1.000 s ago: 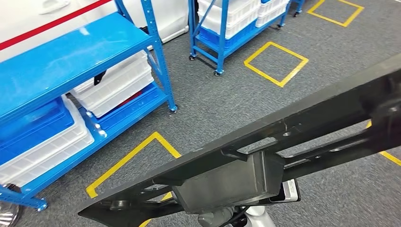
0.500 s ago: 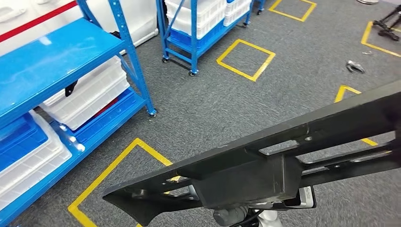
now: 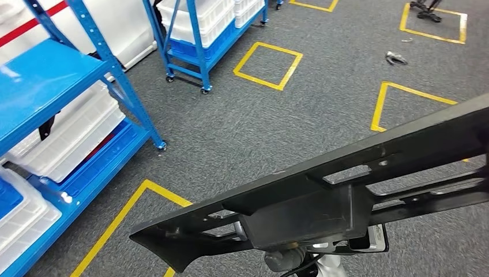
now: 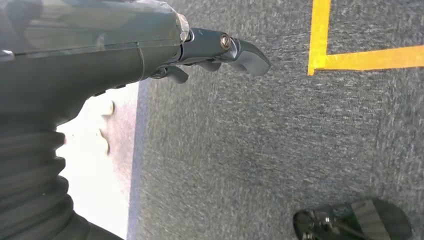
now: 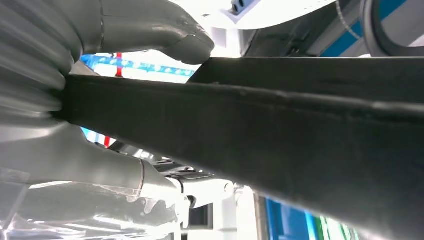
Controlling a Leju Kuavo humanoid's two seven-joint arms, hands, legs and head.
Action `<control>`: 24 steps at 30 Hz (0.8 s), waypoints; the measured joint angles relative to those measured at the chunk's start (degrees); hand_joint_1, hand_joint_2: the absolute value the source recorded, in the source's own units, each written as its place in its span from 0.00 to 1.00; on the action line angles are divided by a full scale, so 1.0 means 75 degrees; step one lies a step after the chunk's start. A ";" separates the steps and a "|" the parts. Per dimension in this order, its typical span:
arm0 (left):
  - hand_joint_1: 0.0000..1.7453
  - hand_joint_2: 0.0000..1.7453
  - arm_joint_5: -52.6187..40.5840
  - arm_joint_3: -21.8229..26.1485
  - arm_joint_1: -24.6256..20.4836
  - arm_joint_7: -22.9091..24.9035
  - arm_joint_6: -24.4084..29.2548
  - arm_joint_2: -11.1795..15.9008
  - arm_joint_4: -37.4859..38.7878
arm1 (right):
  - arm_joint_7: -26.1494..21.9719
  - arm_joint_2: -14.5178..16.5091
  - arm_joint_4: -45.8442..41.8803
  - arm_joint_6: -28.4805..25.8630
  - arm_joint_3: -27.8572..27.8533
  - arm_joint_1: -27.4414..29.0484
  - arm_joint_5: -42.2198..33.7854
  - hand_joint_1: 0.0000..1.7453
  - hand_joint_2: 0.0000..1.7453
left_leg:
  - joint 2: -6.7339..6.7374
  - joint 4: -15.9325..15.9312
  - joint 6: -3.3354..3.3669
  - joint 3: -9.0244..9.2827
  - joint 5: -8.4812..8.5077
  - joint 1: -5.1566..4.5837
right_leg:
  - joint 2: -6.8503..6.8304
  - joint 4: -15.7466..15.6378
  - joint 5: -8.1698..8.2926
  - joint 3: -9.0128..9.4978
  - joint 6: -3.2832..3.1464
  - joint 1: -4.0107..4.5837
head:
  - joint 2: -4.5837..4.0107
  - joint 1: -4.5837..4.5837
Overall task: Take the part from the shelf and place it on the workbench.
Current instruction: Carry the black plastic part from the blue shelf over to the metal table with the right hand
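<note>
— Where's the part?
— Carried across my front, my right hand clamped on it; my left hand hangs with nothing in it, fingers apart.
— Risk?
— The long end could clip the blue shelf while turning (one-handed hold)

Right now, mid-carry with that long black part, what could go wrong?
1. The long black part juts well past the body on both sides; turning could swing its end into the blue shelf.
2. The right robot hand grips it at one spot near one end, so it could twist or slip.
3. The part hides much of the floor ahead; the small object lying there could be missed.
</note>
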 joint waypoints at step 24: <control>0.00 1.00 0.0173 0.0206 0.0002 0.0245 -0.0756 0.0220 0.0000 | 0.0001 -0.0176 -0.0054 -0.0512 0.0138 0.0065 0.0056 1.00 1.00 | 0.0423 -0.1480 0.0315 0.0577 0.0936 -0.0094 | -0.0443 0.0100 -0.0093 0.0073 0.0225 0.0087 | 0.0000 0.0044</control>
